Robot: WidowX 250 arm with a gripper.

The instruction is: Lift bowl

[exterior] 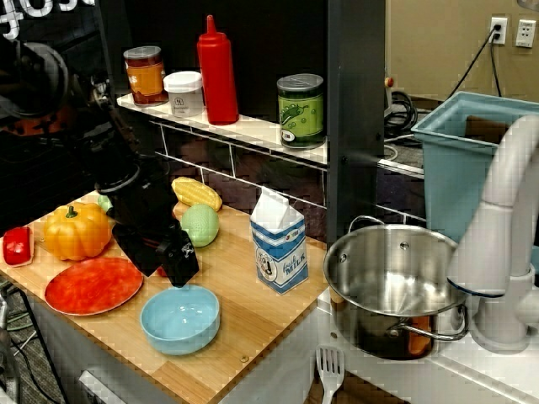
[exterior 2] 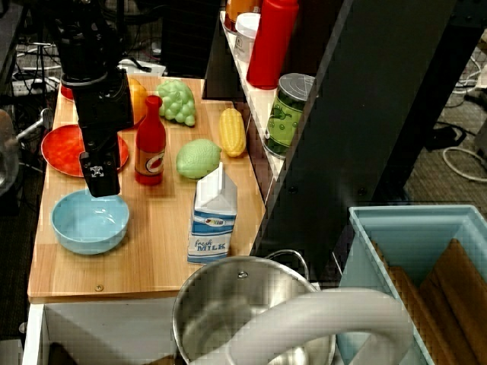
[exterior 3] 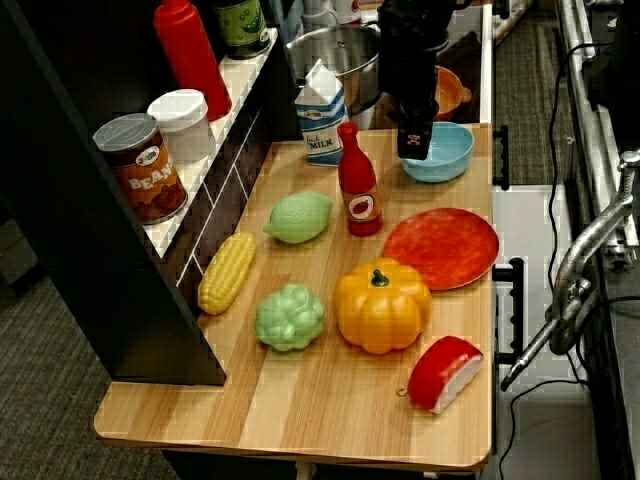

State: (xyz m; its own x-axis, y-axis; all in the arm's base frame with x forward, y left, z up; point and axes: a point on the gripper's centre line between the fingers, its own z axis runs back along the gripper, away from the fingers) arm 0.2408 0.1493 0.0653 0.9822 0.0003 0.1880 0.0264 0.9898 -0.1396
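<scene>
**Bowl on the counter, gripper at its rim**

Bowl [exterior: 180, 318], light blue, sits upright on the wooden counter [exterior: 253, 337] near the front edge in the front view, just right of the red-orange plate [exterior: 93, 285]. Black gripper [exterior: 180, 268] hangs tilted at the bowl's back rim; contact not readable, fingers' state cannot be told here. Orange pumpkin [exterior: 76, 231] behind the plate, milk carton [exterior: 279, 241] to the right, steel pot [exterior: 394, 282] beyond the counter's end.

Seen from the pot end: bowl [exterior 2: 90, 220] rests on the counter [exterior 2: 152, 258], empty inside. Gripper [exterior 2: 101, 176] points down at the rim's far side, overlapping the plate [exterior 2: 67, 148]. Ketchup bottle [exterior 2: 150, 142] stands upright just beside the gripper. Finger gap hidden.

Seen from the opposite end: bowl [exterior 3: 438, 152] lies at the far corner of the counter [exterior 3: 300, 400], past the plate [exterior 3: 441, 247]. Gripper [exterior 3: 414, 143] covers the bowl's left rim; released or clenched cannot be told.
</scene>
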